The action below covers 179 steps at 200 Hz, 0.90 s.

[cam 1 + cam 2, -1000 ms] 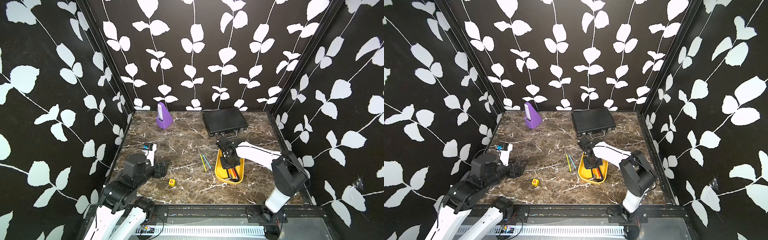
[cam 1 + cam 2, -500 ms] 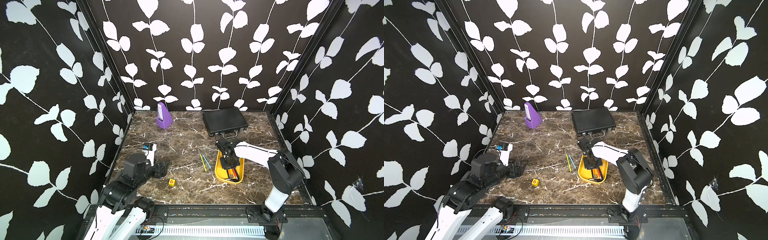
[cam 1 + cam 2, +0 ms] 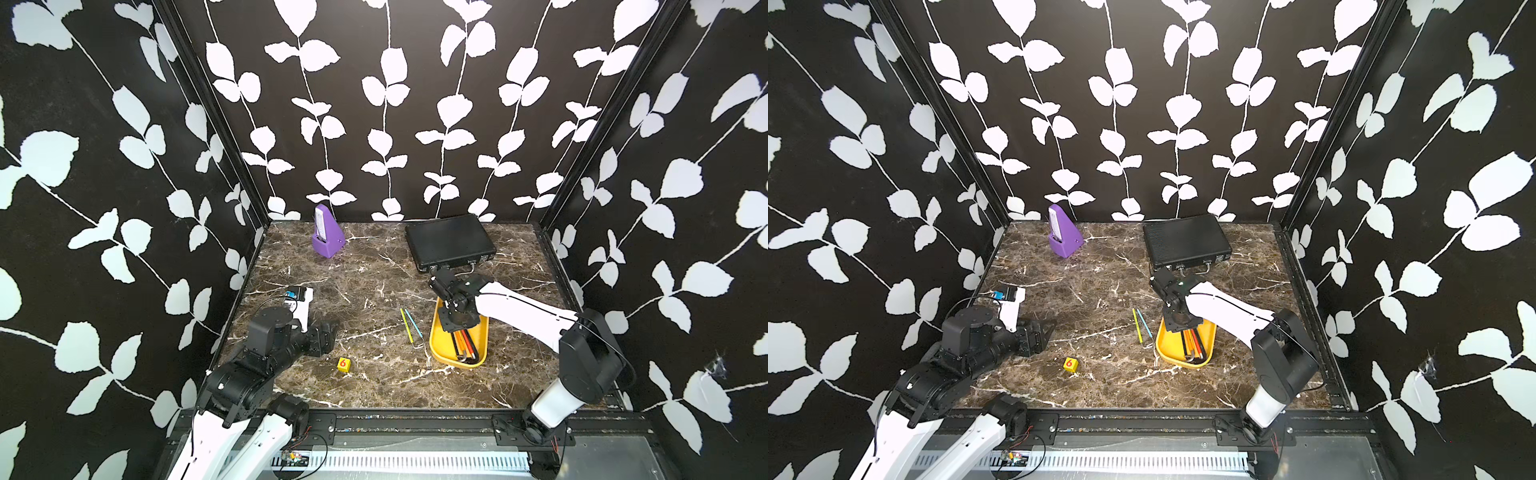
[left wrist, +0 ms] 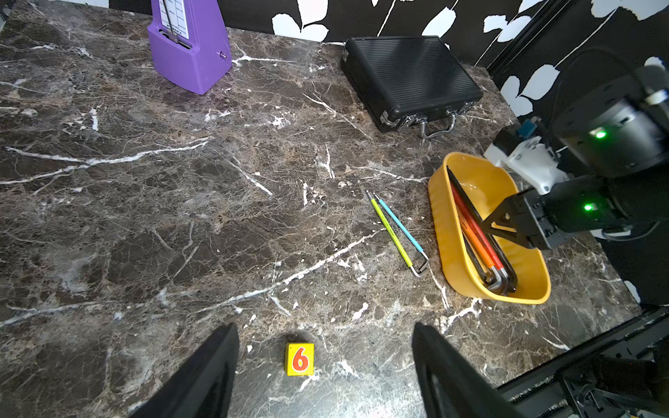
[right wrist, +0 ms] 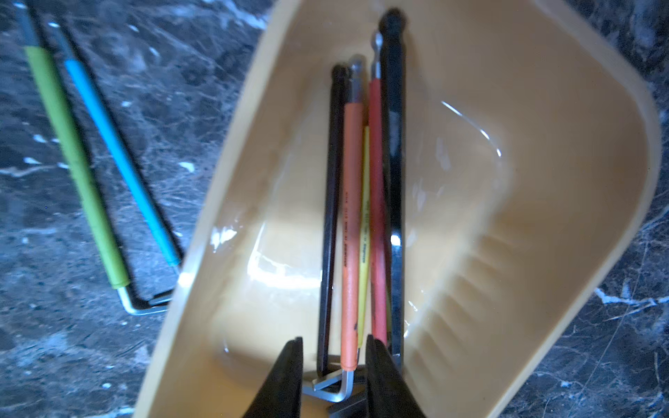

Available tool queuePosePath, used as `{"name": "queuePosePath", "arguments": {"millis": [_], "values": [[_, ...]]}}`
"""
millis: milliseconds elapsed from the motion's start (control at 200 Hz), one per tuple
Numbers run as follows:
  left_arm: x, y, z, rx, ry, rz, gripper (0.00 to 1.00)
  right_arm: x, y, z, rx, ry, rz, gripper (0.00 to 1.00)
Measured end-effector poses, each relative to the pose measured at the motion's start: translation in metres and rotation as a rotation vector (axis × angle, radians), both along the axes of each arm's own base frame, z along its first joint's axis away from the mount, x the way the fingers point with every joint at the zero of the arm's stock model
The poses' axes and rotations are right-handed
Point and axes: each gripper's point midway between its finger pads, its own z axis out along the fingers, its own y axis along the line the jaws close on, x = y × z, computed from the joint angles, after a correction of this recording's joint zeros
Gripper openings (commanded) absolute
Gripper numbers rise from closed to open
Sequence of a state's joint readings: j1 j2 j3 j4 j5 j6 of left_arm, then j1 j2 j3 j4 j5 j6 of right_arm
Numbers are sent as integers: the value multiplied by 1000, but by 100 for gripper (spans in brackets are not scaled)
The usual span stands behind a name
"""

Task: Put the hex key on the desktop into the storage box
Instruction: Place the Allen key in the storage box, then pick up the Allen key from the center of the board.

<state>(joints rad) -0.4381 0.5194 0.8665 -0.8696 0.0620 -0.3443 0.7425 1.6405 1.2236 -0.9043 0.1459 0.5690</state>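
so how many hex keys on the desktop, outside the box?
2: green-sleeved hex key and blue-sleeved hex key, side by side on the desktop beside the storage box; none apparently hidden.

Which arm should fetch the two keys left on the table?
Right, probably: the right tool hangs open over the storage box, beside the green hex key and blue hex key; the left tool sits across the desktop.
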Motion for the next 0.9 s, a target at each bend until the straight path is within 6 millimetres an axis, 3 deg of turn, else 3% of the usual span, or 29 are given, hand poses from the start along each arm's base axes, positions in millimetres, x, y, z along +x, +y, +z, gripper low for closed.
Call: {"name": "queuePosePath", "arguments": {"millis": [165,270,590,895], "values": [[0,0,0,0,0,0,76,0,40,25,45,-56,67,29],[0,0,0,0,0,0,76,1,65,29,60,-69,101,27],[0,0,0,-1,1,1,76,-3,111,-10,18,5,159,26],[1,0,-2,3,11,2,76,0,122,-44,-19,63,155,28]]}}
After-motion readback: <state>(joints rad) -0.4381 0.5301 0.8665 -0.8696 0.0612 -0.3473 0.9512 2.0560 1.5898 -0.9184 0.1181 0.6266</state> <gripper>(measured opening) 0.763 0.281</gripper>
